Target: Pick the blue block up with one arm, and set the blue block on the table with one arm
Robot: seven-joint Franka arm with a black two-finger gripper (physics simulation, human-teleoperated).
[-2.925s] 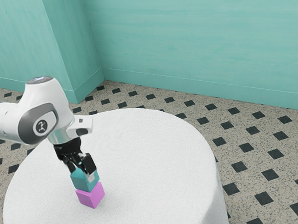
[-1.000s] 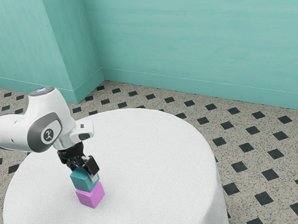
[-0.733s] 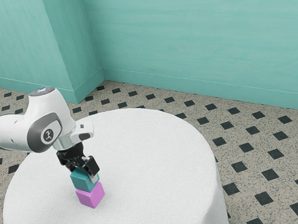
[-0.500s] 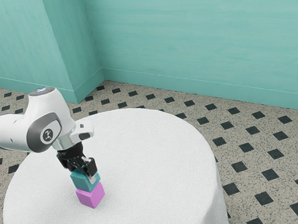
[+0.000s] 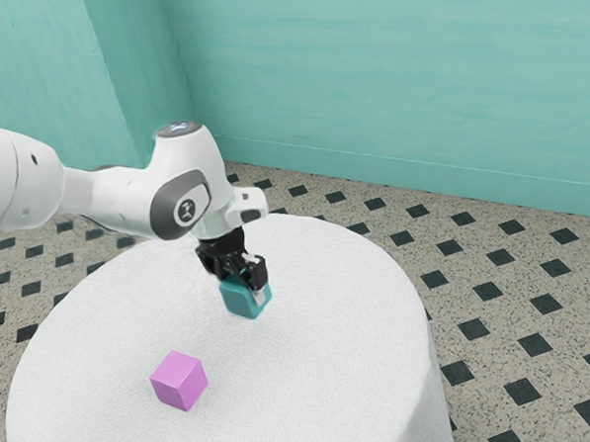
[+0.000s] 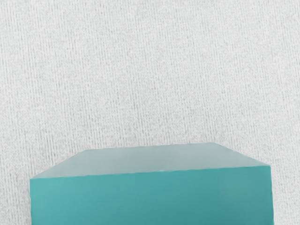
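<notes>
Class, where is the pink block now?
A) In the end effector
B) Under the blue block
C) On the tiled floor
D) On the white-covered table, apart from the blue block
D: the pink block sits on the white tablecloth, with bare cloth between it and the blue block.

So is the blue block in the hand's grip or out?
In: the hand has brought the blue block off the pink block, a fingertip against each side of the blue one. Whether it touches the table, I cannot tell.
</notes>
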